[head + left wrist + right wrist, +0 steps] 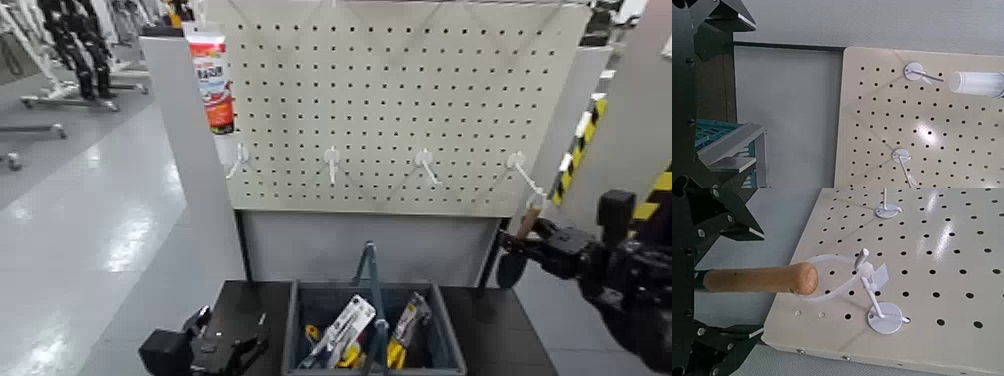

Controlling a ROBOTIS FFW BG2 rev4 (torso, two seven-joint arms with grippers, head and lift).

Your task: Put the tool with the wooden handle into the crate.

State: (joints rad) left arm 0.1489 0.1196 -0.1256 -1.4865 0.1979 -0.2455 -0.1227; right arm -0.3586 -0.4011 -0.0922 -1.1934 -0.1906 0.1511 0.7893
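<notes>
The trowel hangs at the pegboard's far right hook [520, 170], with its tan wooden handle [528, 218] up and its dark blade [511, 268] down. My right gripper [538, 245] is closing on it. In the right wrist view the handle [766, 279] lies between my fingers [727, 223], and its white loop [836, 286] still sits around the hook [874, 305]. The dark grey-blue crate [300, 330] with its teal handle [372, 285] stands below on the black table. My left gripper [235, 345] is open and empty to the left of the crate.
The crate holds packaged yellow-and-black tools [345, 330]. The white pegboard [400, 100] carries three more bare hooks [332, 160] and a red-and-white tube [212, 80] at its left edge. A yellow-and-black striped post [575, 150] stands at the right.
</notes>
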